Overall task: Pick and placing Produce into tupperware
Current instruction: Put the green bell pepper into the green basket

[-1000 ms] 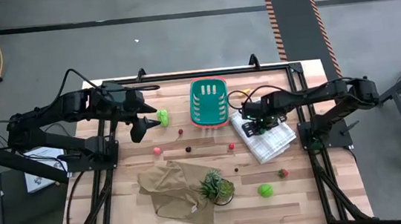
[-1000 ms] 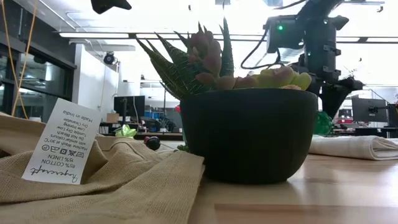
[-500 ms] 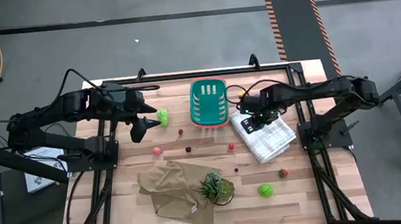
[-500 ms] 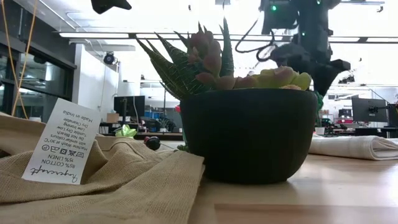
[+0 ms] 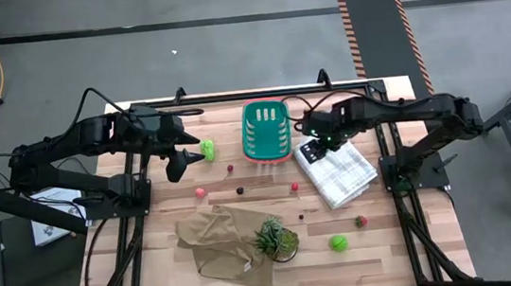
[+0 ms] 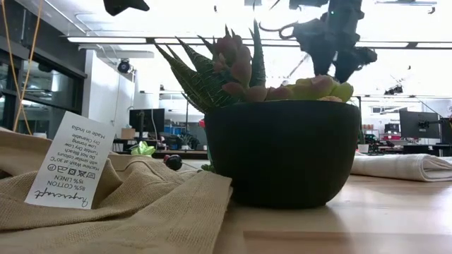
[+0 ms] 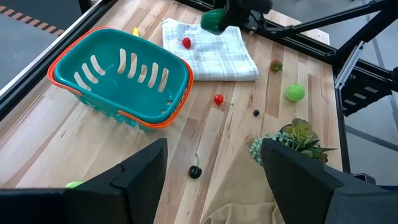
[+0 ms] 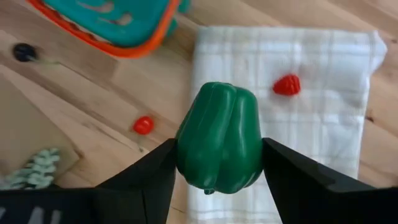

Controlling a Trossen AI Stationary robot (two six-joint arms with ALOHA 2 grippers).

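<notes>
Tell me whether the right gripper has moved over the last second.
Yes. The right gripper, holding the dark green toy pepper, shifted from over the white checked cloth toward the teal slotted basket.

Wooden table (image 5: pixel 154 268) seen from above, with the teal basket (image 5: pixel 266 129) as landmark. Just right of the basket lies a white checked cloth (image 5: pixel 339 172); to its left, a light green piece (image 5: pixel 207 149). In front of it — small red and dark balls (image 5: pixel 231 168), then a tan cloth (image 5: pixel 218 242) and a potted plant (image 5: pixel 275 238); a green ball (image 5: pixel 339 243) lies right of the plant.
</notes>
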